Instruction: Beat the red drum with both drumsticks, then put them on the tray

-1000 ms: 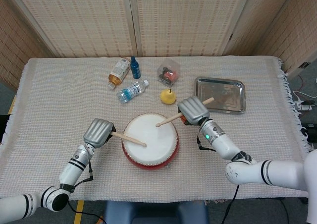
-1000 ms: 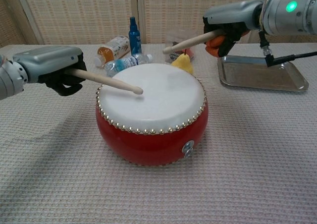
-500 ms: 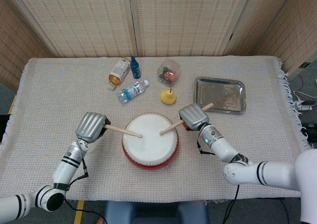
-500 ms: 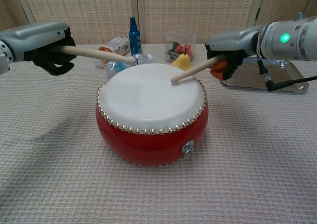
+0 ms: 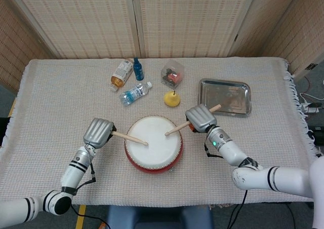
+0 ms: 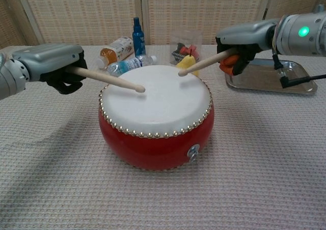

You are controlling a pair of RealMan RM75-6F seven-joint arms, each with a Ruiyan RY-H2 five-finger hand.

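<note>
- The left hand [image 6: 53,62] is wrapped around a pale wooden stick [image 6: 109,80], whose rounded tip sits on or just above the left part of the drumhead; which of the two cannot be told.
- The right hand [image 6: 244,36] grips the second stick [image 6: 201,64], angled down to the left, its tip hanging just over the far right part of the skin, not clearly touching.
- The drum [image 6: 155,133] stands at the near middle of the table, between the two hands.
- The tray [image 5: 224,96] lies to the far right of the drum, just beyond the right hand, and holds nothing.
- Judged from this, the beating step is in hand: both sticks are over the drum. Both sticks have yet to go on the tray, so the second half of the task is undone.
- The drum is a squat round barrel with glossy red sides, a smooth white skin and a ring of small metal studs around the rim.
- The sticks are slim, smooth, light wood with bulb ends.
- The tray is shallow, rectangular, shiny metal with rounded corners and a raised lip.
- The cloth [image 5: 50,102] covering the table is a pale, coarse weave.
- The hands have grey hard shells with dark inner parts.
</note>
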